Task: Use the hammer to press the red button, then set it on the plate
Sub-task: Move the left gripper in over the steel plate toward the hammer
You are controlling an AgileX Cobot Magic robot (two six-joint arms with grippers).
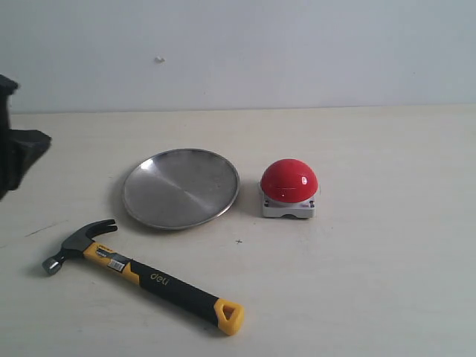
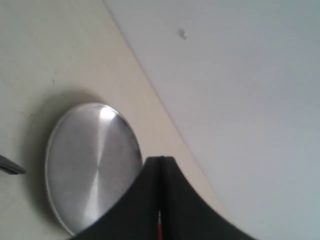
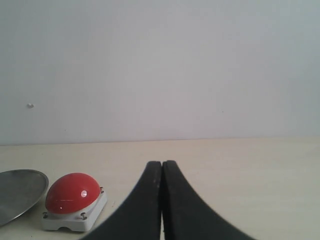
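Note:
The hammer (image 1: 141,275) lies flat on the table near the front left, its dark head (image 1: 78,244) to the left and its yellow end (image 1: 229,315) to the right. Behind it rests the silver plate (image 1: 181,187) (image 2: 92,165) (image 3: 20,192). To the plate's right stands the red button (image 1: 288,181) (image 3: 72,192) on its grey-white base. My left gripper (image 1: 37,143) (image 2: 160,160) hangs shut and empty at the far left, apart from the hammer. My right gripper (image 3: 162,163) is shut and empty, to the right of the button, and is out of the exterior view.
The pale table (image 1: 372,282) ends at a plain white wall (image 1: 297,52) behind. A small black mark (image 1: 239,241) lies on the table between hammer and button.

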